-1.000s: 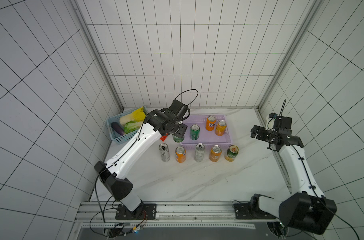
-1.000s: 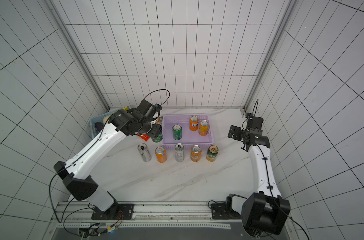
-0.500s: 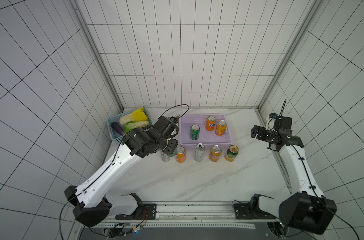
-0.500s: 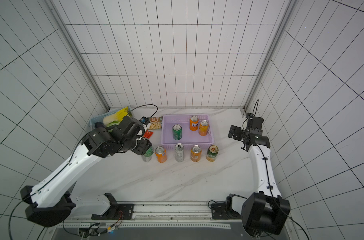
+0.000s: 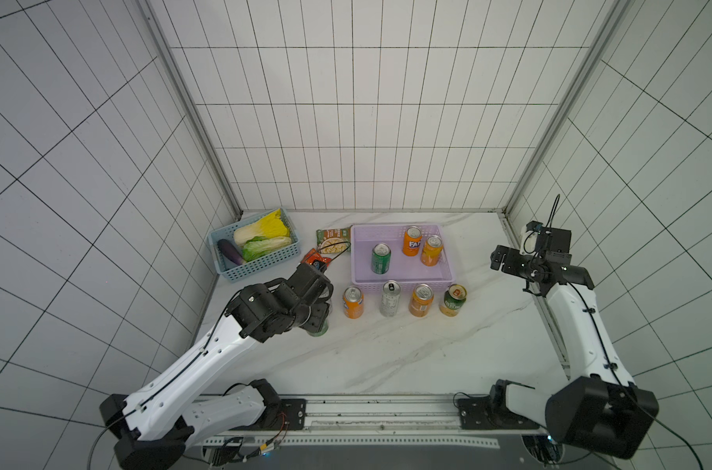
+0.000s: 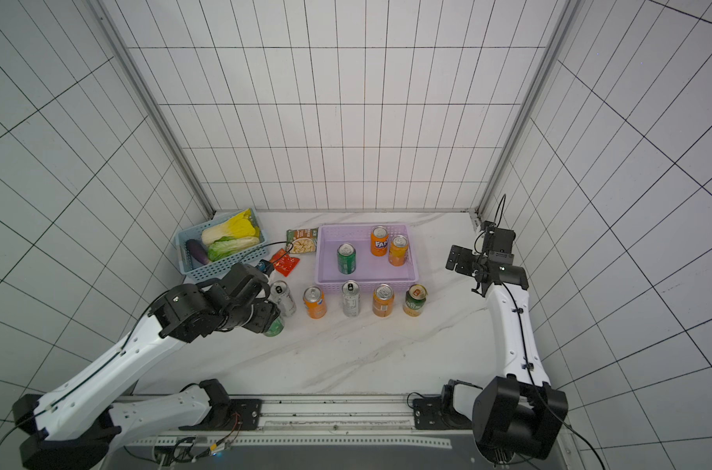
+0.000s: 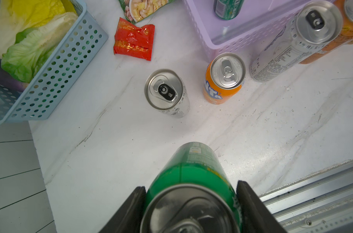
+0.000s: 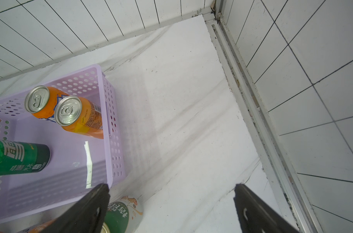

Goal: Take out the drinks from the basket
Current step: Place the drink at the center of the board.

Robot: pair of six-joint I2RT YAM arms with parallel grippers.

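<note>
Robot-testing laboratory cell. Evidence: white grid-tiled panel walls (image 5: 366, 122) enclosing three sides of a white marble-patterned tabletop (image 5: 387, 358); two white-and-black robot arms (image 5: 208, 358) mounted on a slotted aluminium base rail (image 5: 387, 409); loose wiring (image 5: 244, 447); groceries laid out: small metal drink cans (image 5: 389, 299), light blue perforated plastic basket (image 5: 260, 264).

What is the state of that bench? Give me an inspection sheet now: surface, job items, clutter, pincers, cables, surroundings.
Surface: white marbled table, faint scuffs, no spills seen.
Job's things: lilac basket holds three upright cans, one green can and two orange cans; five cans stand in a row on the table before it.
Clutter: blue basket of vegetables, green snack packet, red packet, all left of the lilac basket.
Pincers: left pincer shut on a second green can, raised over the table's front left; right pincer open, empty, raised right of the basket.
Cables: black cable loops up from the left wrist.
Surroundings: white tiled walls; metal rail in front.
</note>
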